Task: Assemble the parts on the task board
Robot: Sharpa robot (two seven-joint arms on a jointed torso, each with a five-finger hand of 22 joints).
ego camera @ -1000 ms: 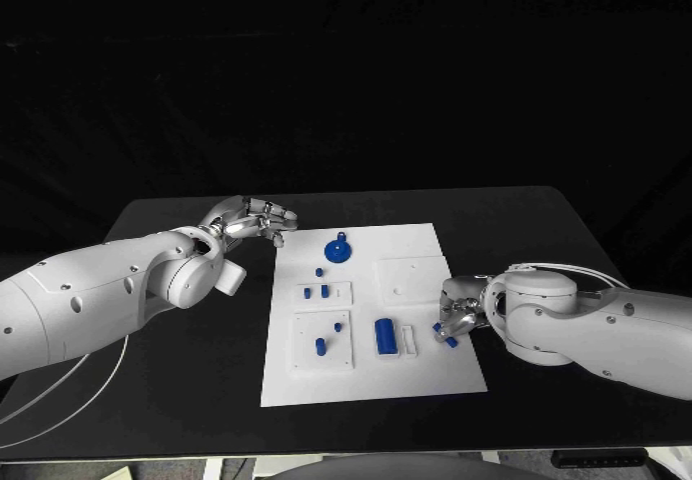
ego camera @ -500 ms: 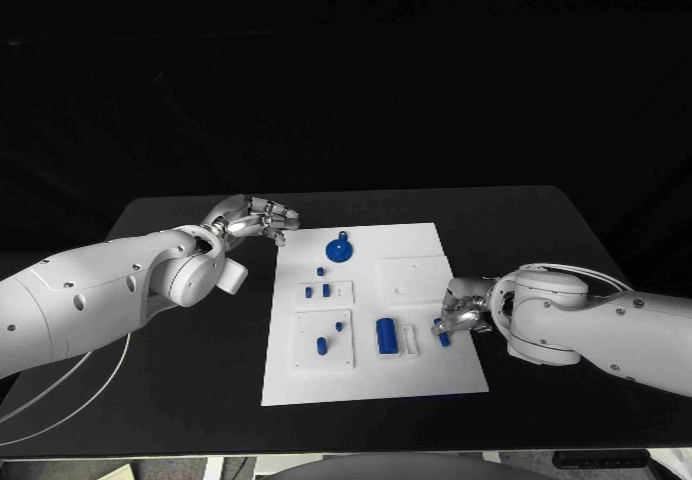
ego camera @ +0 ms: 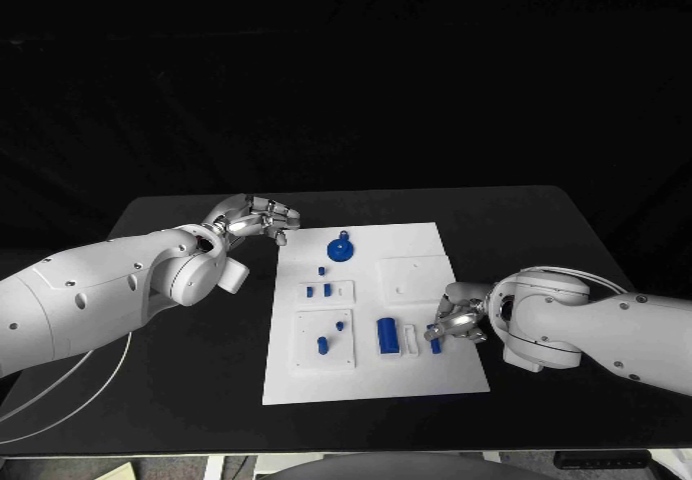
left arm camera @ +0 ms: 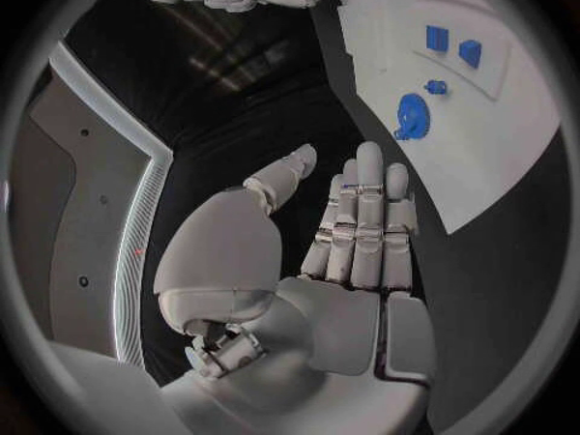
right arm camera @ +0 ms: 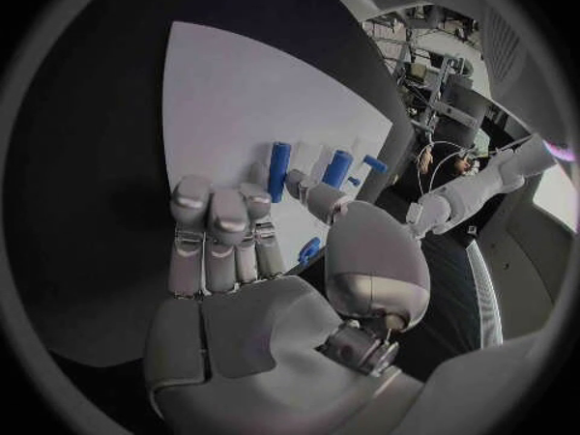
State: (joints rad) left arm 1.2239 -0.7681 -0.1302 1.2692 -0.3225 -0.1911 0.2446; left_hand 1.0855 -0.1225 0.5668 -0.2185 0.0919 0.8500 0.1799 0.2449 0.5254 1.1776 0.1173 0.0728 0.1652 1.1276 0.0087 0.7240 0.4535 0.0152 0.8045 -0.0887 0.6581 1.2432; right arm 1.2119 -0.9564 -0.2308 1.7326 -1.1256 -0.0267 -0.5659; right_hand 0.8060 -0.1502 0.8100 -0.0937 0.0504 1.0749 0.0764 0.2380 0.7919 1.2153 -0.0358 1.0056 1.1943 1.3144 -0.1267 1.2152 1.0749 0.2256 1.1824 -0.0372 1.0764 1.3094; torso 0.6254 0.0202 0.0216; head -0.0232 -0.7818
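Over the last second the right hand (ego camera: 457, 322), pinching a small blue part (ego camera: 437, 343), has moved closer to the blue cylinder (ego camera: 387, 334) on the task board (ego camera: 418, 245), probably for insertion, while the left hand (ego camera: 257, 218), fingers curled on nothing, waits beside the board.

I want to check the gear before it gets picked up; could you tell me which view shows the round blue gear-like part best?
The head view: the round blue part lies in full sight at the task board's far end. The left wrist view also shows it, larger but bent by the fisheye. In the right wrist view I cannot make it out.
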